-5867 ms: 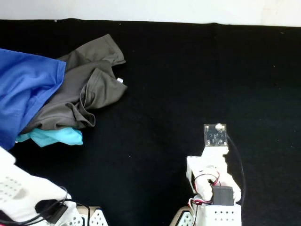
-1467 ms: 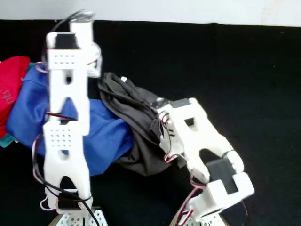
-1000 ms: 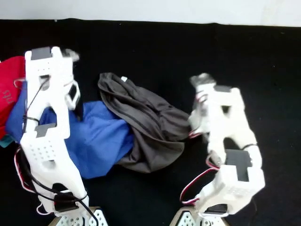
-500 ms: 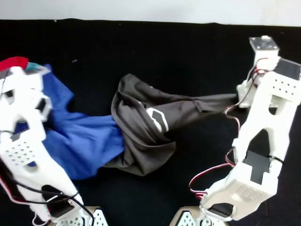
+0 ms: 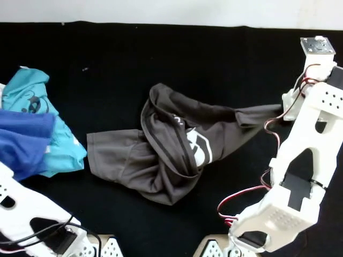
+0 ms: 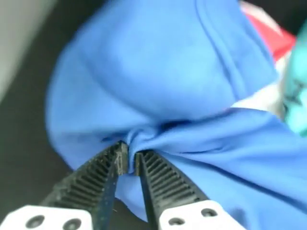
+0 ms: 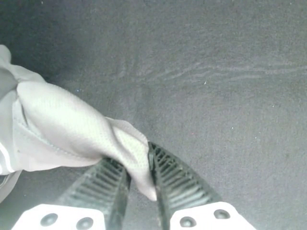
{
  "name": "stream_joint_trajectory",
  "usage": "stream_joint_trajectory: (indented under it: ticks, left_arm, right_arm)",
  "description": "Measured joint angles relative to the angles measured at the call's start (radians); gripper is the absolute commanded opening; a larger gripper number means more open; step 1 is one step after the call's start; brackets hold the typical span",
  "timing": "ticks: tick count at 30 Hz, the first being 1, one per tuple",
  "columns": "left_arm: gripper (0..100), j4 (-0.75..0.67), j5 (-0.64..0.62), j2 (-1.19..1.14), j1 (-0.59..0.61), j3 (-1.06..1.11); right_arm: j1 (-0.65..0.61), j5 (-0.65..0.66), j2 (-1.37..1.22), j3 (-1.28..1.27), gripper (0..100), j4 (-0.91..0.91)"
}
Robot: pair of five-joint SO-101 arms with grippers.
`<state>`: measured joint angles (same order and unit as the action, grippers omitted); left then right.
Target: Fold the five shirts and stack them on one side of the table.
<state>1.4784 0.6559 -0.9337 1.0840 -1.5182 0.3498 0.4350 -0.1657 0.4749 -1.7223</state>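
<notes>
A: Gripping what was the right gripper (image 7: 136,160)?
B: It was clamped on a sleeve of the grey shirt (image 5: 177,150), which lay crumpled mid-counter (image 5: 187,64), that sleeve stretched out toward the right arm.
A: And the left gripper (image 6: 130,152)?
B: Closed on a fold of the blue shirt (image 5: 24,142), bunched at the counter's left edge and overlapping the teal shirt (image 5: 32,96).

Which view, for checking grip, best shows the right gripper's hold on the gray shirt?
Right wrist view: the right gripper pinches a bunched edge of the gray shirt. The high view shows the shirt stretched toward that arm, the pinch hidden. The left wrist view faces the blue shirt.
</notes>
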Motion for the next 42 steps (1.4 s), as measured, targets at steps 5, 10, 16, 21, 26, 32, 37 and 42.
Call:
stream_joint_trajectory:
  ticks: [5,10,16,21,26,32,37,42]
  left_arm:
    - [2,0.000,0.000,-0.011,0.011,-0.100]
    - [19,0.069,0.002,0.002,-0.034,-0.103]
    - [22,0.276,-0.091,0.120,-0.258,-0.095]
    - [22,0.290,-0.192,0.157,-0.446,0.049]
    - [22,0.288,-0.270,0.157,-0.606,0.368]
    - [22,0.189,-0.272,0.133,-0.660,0.772]
    - [22,0.080,-0.189,0.049,-0.493,0.812]
    - [22,0.038,-0.066,0.008,-0.298,0.740]
  right_arm:
    - [0.000,0.000,0.000,0.000,0.6,0.000]
    - [0.000,0.000,0.000,0.000,0.6,0.000]
    - [0.000,0.000,0.000,0.000,0.6,0.000]
    - [-0.012,0.000,0.000,0.000,0.6,0.000]
    - [-0.017,0.000,-0.002,0.000,0.6,0.000]
    - [-0.017,0.000,-0.003,0.000,0.6,0.000]
    - [-0.017,0.000,-0.003,0.000,0.6,0.000]
    - [-0.017,0.000,-0.003,0.000,0.6,0.000]
